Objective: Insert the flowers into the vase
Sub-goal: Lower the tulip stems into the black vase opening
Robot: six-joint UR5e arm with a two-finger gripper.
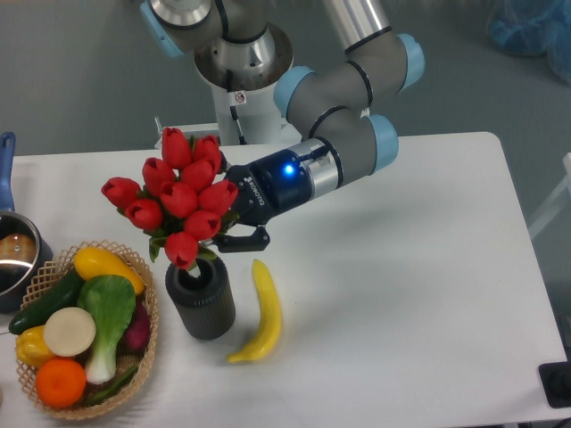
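At the far left a pot (12,259) with a blue handle sits at the table (428,267) edge, and just right of it a basket (134,267) of vegetables. Next comes the vase (201,303), upright, with the flowers (178,201) directly over its mouth; the lowest bud hangs just above the rim and the stems seem to dip inside, though the buds hide that. A banana (261,312) lies just right of the vase, not touching it.

The risk, as I judge it, is the bunch being wider than the mouth: leaves or the low bud could catch the rim and tip or drag the vase toward the basket or banana. Letting go with the stems shallow could let the top-heavy bunch topple out.

The gripper (234,225) reaches in from the right, clamped on the bunch below the buds, so the flowers sit at its left tip, leaning up and left
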